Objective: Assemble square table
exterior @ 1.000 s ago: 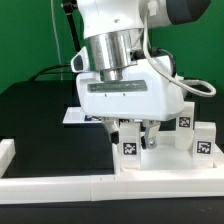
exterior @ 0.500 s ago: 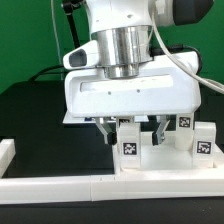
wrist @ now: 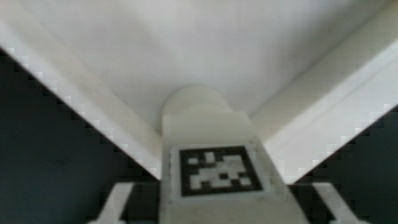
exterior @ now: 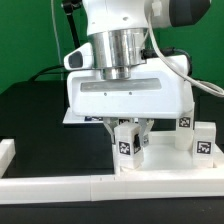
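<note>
A small white leg block (exterior: 127,143) with a black-white tag stands upright on a white surface (exterior: 165,165) near the front of the exterior view. My gripper (exterior: 128,138) reaches down over it, one finger on each side, and the jaws have drawn in against its sides. In the wrist view the same leg block (wrist: 214,150) fills the space between the fingers (wrist: 125,200) of the gripper (wrist: 222,205), tag facing the camera. Two more tagged leg blocks (exterior: 185,122) (exterior: 203,142) stand to the exterior view's right. I cannot tell whether the white surface is the square table's slab.
A long white border rail (exterior: 50,185) runs along the front edge, with a raised end (exterior: 6,150) at the exterior view's left. A thin white sheet (exterior: 72,117) lies on the black table behind the gripper. The black tabletop (exterior: 40,120) spreads to the left.
The gripper has stayed at the same height over the leg block, and its fingers, spread wide a second ago, have drawn in against the block's sides.
</note>
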Tool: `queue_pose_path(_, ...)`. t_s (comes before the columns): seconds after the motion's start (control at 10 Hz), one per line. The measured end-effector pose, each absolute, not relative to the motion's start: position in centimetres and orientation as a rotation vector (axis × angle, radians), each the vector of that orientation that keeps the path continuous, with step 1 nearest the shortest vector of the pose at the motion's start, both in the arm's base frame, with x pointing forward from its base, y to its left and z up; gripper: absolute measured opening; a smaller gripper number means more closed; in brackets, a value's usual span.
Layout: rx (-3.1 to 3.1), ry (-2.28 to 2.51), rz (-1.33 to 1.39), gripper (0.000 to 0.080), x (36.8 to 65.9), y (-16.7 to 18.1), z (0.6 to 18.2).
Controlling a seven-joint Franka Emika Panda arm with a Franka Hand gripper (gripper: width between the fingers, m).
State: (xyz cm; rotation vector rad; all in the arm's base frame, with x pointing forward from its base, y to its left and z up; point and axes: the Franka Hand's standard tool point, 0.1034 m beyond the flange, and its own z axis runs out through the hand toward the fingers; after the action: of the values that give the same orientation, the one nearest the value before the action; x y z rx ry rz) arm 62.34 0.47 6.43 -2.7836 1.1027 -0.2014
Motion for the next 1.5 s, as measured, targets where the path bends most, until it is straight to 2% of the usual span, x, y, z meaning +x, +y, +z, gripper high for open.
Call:
queue_pose_path(0.4,-2.036,2.119,0.065,0.029,62.6,1.0,6.7)
queue_pose_path(0.7,-1.971,2.18,0.074,0.029,62.5,1.1,6.5)
queue_pose_path(0.8,-2.022,2.133,0.065,0.0472,62.5,1.0,6.5)
queue_pose_path(0.9,-2.221,1.923,-0.001,0.0588,62.9,0.7,6.7)
queue_pose_path(1.0,-2.391,1.703,-0.038,0.0588,63.1,0.6,7.1)
queue_pose_path(1.1,-2.551,1.468,-0.064,0.0637,62.9,0.7,7.3)
queue_pose_path(1.3,-2.615,1.362,-0.075,0.0646,62.8,0.5,7.1)
queue_pose_path(1.5,-2.873,0.903,-0.163,0.0649,63.0,0.8,6.6)
